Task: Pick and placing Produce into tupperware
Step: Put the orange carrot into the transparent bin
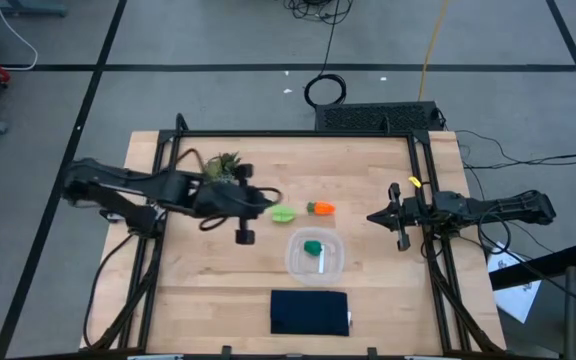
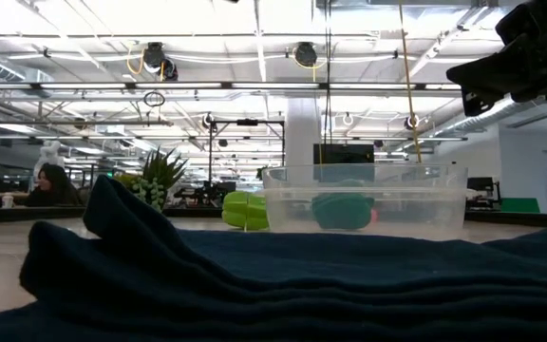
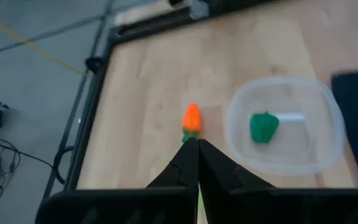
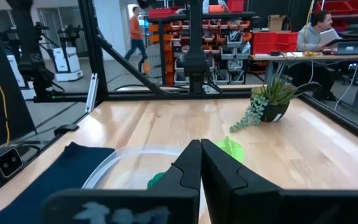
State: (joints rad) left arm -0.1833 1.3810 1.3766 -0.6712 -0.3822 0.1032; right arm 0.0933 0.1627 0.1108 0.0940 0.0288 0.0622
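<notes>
One produce piece, the dark green lump (image 1: 313, 246), already lies inside the clear tupperware (image 1: 296, 262); two remain on the table (image 1: 218, 300). Reading leftward of the tupperware first: the plant sprig (image 1: 224, 165) stands at the far left, beyond the left arm. The left gripper (image 1: 272, 201) hangs just left of the tupperware's far side, high above the table. In the left wrist view its fingers are pressed together, with a sliver of green showing between them at the bottom edge; that piece is not pinched. The orange carrot (image 1: 320, 208) lies just beyond the tupperware's far rim, near the lime-green piece. The navy cloth (image 1: 309, 311) lies on the tupperware's near side.

Judged step: moving the empty left gripper above the table, with the next piece still to be grasped. Confirm a firm hold before lifting, clear the rim, then release over the bare floor beside the green lump.

The right gripper (image 1: 398, 222), fingers pressed together, waits well right of the tupperware.
</notes>
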